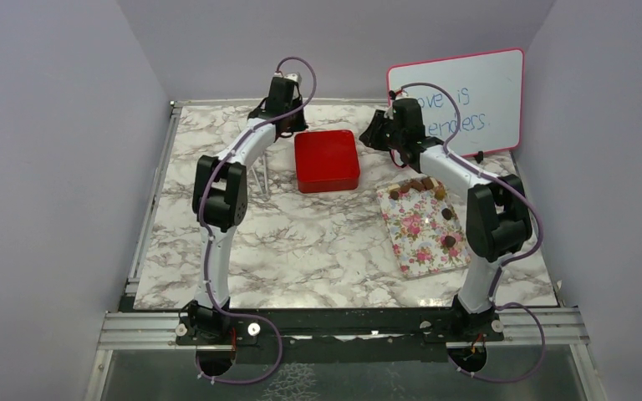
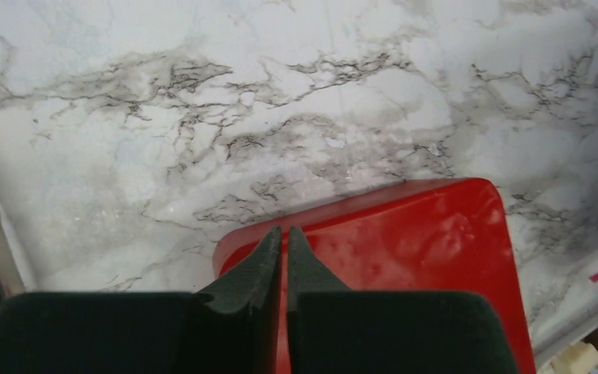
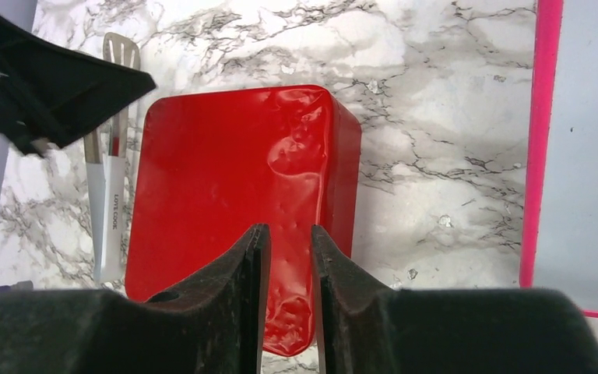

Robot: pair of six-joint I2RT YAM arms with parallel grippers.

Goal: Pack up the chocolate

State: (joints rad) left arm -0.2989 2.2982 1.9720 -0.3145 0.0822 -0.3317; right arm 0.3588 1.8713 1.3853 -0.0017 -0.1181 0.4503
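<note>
Marble-print table (image 1: 301, 251), lavender walls, pink-framed whiteboard (image 1: 485, 100) at back right. Red tin box (image 1: 327, 159) sits mid-back with its lid on. Chocolate (image 1: 422, 185) lies on the floral tray (image 1: 422, 238) right of the tin: a cluster at the far end and a couple of loose pieces nearer. None is in the tin. Tongs (image 3: 113, 195) lie just left of the tin, untouched.

Left gripper (image 2: 284, 234) is over the tin's far-left corner, fingers pressed together, nothing between them. Right gripper (image 3: 290, 232) is at the tin's right side, fingers only narrowly parted and empty. Whether either touches the tin I cannot tell.

Step, as I judge it: opening the tin, before any packing. The next move likely calls for a wider finger spread to catch the lid edge, with one arm bracing the base while the other lifts. The glossy lid may slip, or the whole tin may slide.
</note>
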